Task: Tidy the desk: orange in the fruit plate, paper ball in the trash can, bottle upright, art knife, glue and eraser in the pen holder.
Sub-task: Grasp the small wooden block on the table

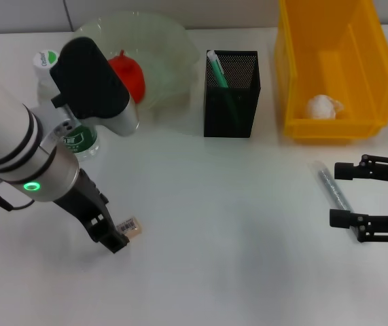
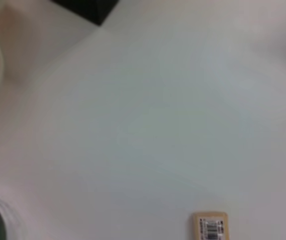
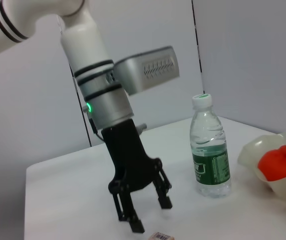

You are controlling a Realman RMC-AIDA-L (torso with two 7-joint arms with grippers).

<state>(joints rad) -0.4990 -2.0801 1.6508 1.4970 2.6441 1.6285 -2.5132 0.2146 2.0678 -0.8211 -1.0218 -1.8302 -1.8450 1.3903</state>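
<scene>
White surface [image 1: 234,231] carries everything, with wide bare room across its middle and near edge. At the far right the trash can [image 1: 334,68] holds the paper ball [image 1: 324,106]; the fruit plate [image 1: 154,51] at the far left holds the orange [image 1: 130,73], and the bottle [image 3: 210,147] stands upright just beside it. Between them, the pen holder [image 1: 232,95] has a green-and-white item inside. The left end effector [image 1: 115,239], fingers spread, points down right next to the eraser [image 1: 131,227] (not clasping it). The right end effector [image 1: 346,195], jaws apart, sits at the right edge beside a slim grey stick [image 1: 333,185].
</scene>
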